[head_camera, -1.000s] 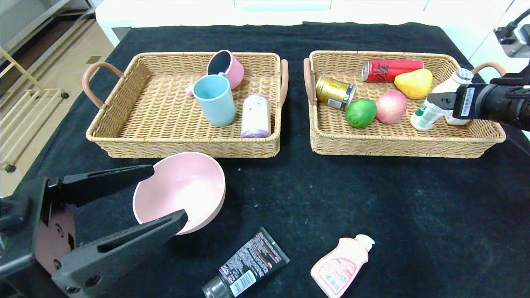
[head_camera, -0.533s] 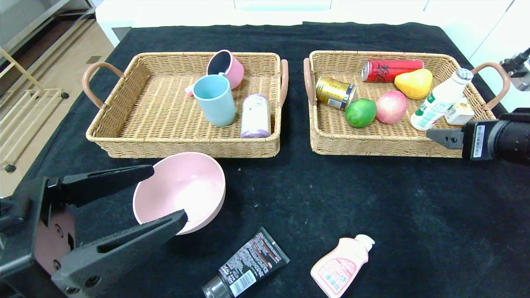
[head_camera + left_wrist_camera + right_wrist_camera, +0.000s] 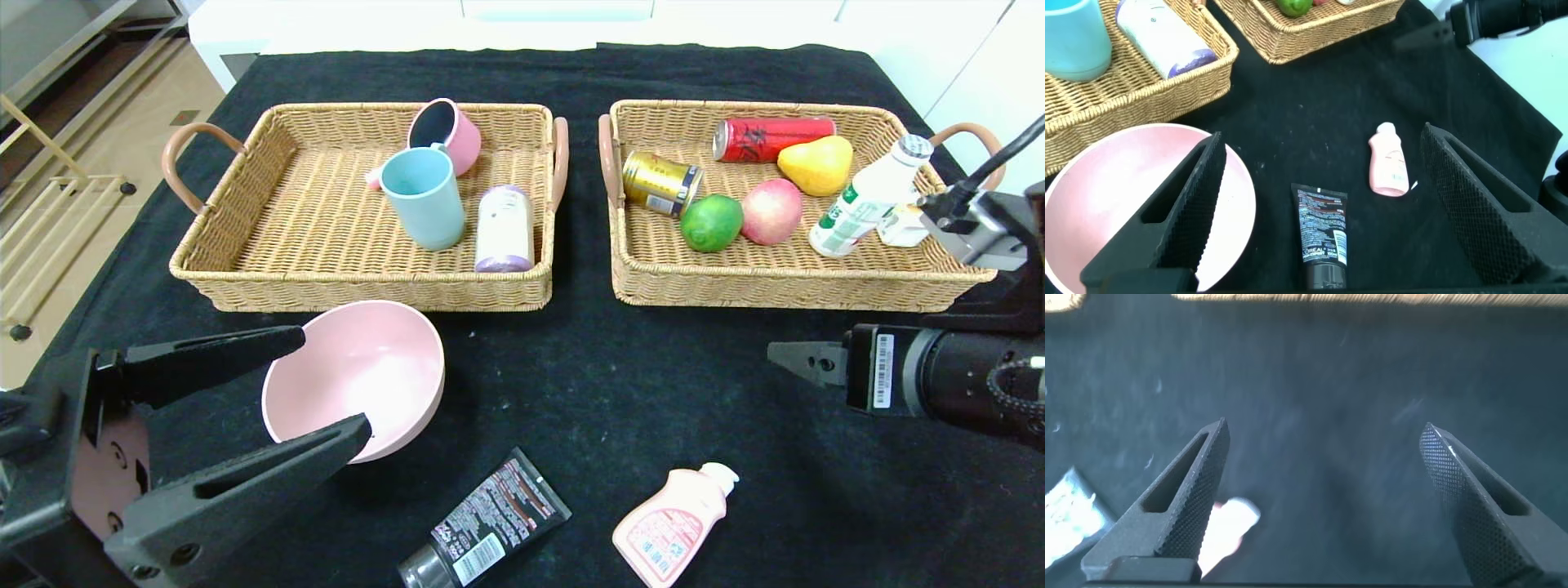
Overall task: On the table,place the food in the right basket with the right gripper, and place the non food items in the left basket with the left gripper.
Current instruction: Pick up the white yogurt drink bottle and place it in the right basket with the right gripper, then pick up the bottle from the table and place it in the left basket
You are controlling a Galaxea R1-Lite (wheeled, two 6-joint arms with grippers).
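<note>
The left gripper (image 3: 326, 392) has its jaws wide apart, hovering above the bench with neither finger inside the pink bowl (image 3: 355, 377). The right gripper (image 3: 1323, 498) hovers over the black bench (image 3: 653, 384), jaws spread, empty. Farther back, the 2 baskets (image 3: 359, 278) (image 3: 775, 282) sit side by side.

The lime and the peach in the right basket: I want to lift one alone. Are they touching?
Touching, as far as the head view shows: the lime and the peach sit side by side with no wicker visible between their edges.
</note>
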